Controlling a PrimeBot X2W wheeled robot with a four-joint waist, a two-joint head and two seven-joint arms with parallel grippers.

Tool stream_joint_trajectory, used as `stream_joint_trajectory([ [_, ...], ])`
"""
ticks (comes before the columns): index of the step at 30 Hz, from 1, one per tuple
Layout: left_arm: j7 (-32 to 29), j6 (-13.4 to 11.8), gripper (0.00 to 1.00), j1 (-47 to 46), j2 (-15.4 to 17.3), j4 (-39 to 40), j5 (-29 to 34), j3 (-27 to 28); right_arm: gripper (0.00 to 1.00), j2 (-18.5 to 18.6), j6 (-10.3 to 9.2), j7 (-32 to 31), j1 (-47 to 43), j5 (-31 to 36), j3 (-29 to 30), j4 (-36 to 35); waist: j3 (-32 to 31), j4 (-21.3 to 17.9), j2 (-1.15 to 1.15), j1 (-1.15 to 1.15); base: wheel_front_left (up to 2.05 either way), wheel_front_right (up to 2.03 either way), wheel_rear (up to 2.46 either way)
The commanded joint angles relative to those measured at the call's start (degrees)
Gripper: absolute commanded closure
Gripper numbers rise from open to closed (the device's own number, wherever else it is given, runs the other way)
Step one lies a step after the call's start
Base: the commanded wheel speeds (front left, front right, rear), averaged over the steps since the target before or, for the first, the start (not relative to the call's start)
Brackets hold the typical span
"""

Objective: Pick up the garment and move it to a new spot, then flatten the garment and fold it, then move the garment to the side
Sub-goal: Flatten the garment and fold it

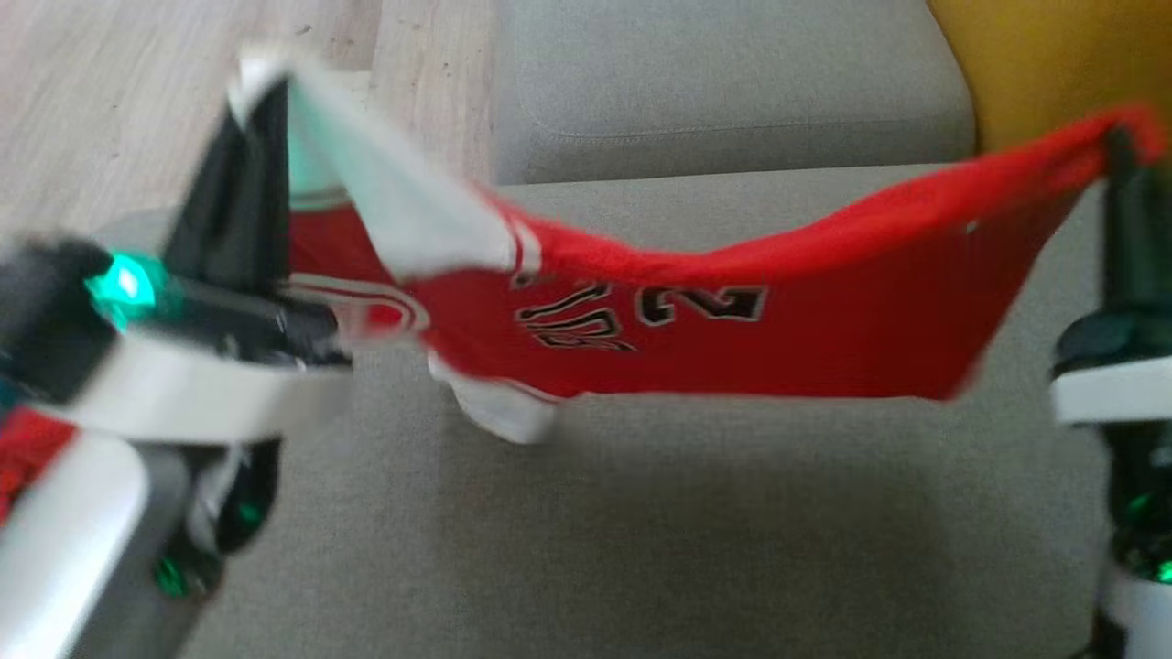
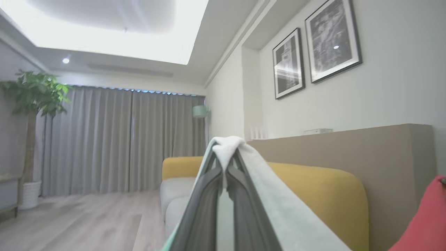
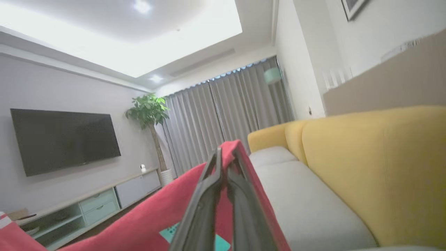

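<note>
Both grippers pinch the garment [image 1: 732, 302], a red jersey with white trim and black numerals edged in white, blurred in the head view. At the upper left of that view, the left gripper [image 1: 267, 101] has its dark fingers pressed together on a white-trimmed corner. In the left wrist view the left gripper [image 2: 226, 167] rises from the bottom centre. White cloth of the garment [image 2: 268, 198] is folded over its tips and runs down toward the lower right, and a red part shows at the lower right corner.

At the upper right edge of the head view, the right gripper [image 1: 1119, 151] is clamped on a red corner. In the right wrist view the right gripper [image 3: 226, 157] stands at the bottom centre, with red fabric of the garment [image 3: 150, 219] draped around its fingers and falling to the lower left.

The garment hangs stretched between the two grippers across the middle of the head view, sagging at its centre, over the grey seat cushion [image 1: 641, 531]. Whether its lower edge touches the cushion cannot be told. A yellow backrest [image 1: 1035, 64] fills the upper right corner, and the wooden floor [image 1: 137, 91] lies at the upper left.
</note>
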State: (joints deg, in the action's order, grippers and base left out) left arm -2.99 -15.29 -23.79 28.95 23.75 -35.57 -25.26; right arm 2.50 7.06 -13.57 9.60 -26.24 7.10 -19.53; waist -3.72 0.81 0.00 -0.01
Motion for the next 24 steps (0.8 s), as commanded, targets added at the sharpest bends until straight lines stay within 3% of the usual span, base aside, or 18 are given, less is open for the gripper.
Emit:
stream_joint_trajectory([
  [1,-2.06,0.53,1.0,-6.5,2.75,2.89,0.58,3.72,1.0,0.52,0.43,-1.5,4.16,-0.62,-0.57,-4.18,-0.1,0.02,0.0,0.01,0.0,0.0,0.0],
  [6,-7.55,2.3,1.0,-16.66,4.51,3.03,1.18,3.95,1.0,0.46,0.43,-6.83,8.89,-0.46,0.8,-9.67,0.55,-0.41,0.0,0.01,0.0,0.0,0.0],
  [11,-10.38,4.47,1.0,-23.54,3.17,-2.99,-0.14,2.61,1.0,0.43,0.43,-11.89,13.86,0.85,1.41,-8.01,3.23,-1.39,0.0,0.01,0.0,0.0,0.0],
  [17,-11.19,7.62,1.0,-32.53,1.19,-14.89,0.24,0.87,1.0,0.65,0.43,-13.68,24.6,2.53,-0.24,1.39,10.76,-2.83,0.0,0.01,0.0,0.0,0.0],
  [23,-8.52,10.74,1.0,-45.24,-0.83,-29.62,4.5,-0.83,1.0,1.72,0.43,-8.5,40.63,7.95,-3.46,17.08,17.96,-4.18,0.0,0.01,0.0,0.0,0.0],
  [24,-8.52,10.74,1.0,-45.24,-0.83,-29.62,4.5,-0.83,1.0,1.72,0.43,-8.5,40.63,7.95,-3.46,17.08,17.96,-4.18,0.0,0.01,0.0,0.0,0.0],
])
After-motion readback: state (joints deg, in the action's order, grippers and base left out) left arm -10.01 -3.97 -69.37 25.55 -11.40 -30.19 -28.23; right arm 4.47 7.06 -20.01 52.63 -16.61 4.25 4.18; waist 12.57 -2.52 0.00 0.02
